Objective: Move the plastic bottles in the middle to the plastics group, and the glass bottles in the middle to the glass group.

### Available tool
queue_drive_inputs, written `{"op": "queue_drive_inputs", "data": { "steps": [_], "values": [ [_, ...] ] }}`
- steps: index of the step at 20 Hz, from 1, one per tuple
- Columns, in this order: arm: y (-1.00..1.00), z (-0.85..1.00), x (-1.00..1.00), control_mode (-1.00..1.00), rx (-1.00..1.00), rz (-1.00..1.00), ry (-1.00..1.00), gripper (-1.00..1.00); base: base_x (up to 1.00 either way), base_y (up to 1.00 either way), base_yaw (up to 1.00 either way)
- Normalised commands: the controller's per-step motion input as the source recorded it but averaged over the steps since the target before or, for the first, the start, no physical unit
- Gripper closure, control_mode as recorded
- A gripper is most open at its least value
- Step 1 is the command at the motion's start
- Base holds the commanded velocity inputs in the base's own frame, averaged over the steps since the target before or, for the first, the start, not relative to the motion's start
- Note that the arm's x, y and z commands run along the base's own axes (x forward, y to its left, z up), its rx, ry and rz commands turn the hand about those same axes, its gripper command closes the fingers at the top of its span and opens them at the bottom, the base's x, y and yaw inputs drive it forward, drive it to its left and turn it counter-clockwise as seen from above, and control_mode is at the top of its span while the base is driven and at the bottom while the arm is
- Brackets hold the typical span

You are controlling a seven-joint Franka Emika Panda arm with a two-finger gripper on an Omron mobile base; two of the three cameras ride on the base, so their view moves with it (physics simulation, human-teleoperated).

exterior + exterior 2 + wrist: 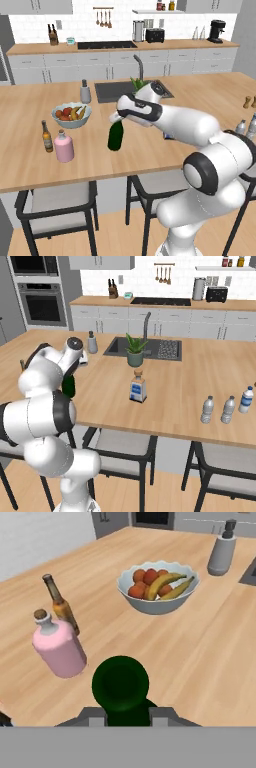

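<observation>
My gripper (116, 118) is shut on the neck of the tall dark green wine bottle (115, 136), which is upright with its base close to the counter. In the hand view the green bottle (120, 684) sits between my fingertips (95, 716), right of the pink flask (57, 648) and the brown beer bottle (60, 604). This glass group, the pink flask (64, 146) and the beer bottle (46, 136), stands left of the bottle. The blue-labelled clear bottle (137, 387) stands mid-counter. Three pale plastic bottles (228, 409) stand at the far right.
A fruit bowl (71, 115) sits behind the glass group, with a grey soap dispenser (85, 92) near the sink (112, 90). A potted plant (134, 351) stands by the sink. Two small brown shakers (247, 102) are at the right. Stools stand under the counter's near edge.
</observation>
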Motion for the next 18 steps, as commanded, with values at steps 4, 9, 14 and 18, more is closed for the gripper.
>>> {"op": "queue_drive_inputs", "data": {
  "steps": [4,9,14,18],
  "values": [
    [0.44,0.00,0.00,-1.00,0.00,0.15,-0.12,1.00,0.00,0.00,0.00],
    [0.63,0.00,0.00,-1.00,-0.01,0.21,-0.03,1.00,0.00,0.00,0.00],
    [0.42,0.00,0.00,-1.00,-0.04,0.17,0.00,1.00,0.00,0.00,0.00],
    [0.10,0.00,0.04,-1.00,0.00,0.09,-0.02,1.00,0.00,0.00,0.00]
  ]
}}
